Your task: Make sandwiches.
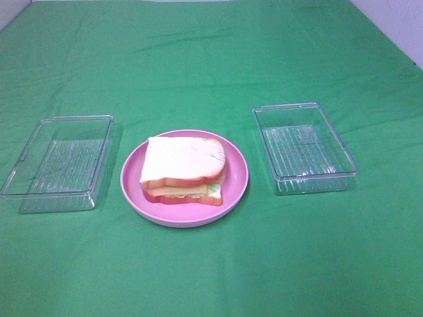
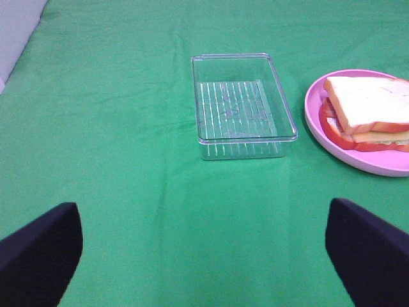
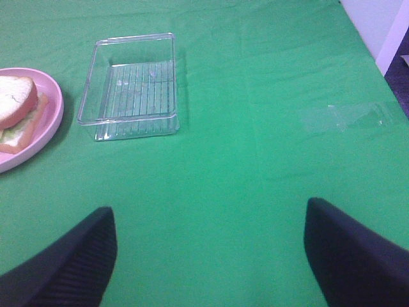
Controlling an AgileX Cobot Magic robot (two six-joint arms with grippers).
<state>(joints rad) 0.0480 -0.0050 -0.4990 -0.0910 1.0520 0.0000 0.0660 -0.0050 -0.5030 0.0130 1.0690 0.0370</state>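
Observation:
A toy sandwich (image 1: 184, 170) lies stacked on a round pink plate (image 1: 234, 191) in the middle of the green cloth: white bread on top, then red strips, yellow cheese and a bit of green lettuce. The left wrist view shows the sandwich (image 2: 367, 112) off to one side, far ahead of my left gripper (image 2: 204, 256), whose dark fingers (image 2: 38, 252) stand wide apart and empty over bare cloth. My right gripper (image 3: 208, 259) is open too, holding nothing, with the sandwich (image 3: 16, 109) far ahead at the frame's edge. Neither gripper shows in the high view.
Two clear ribbed trays flank the plate, both empty: one on the left (image 1: 58, 162), (image 2: 239, 105) and one on the right (image 1: 304, 146), (image 3: 131, 86). A strip of clear tape (image 3: 348, 117) lies on the cloth near the right table edge.

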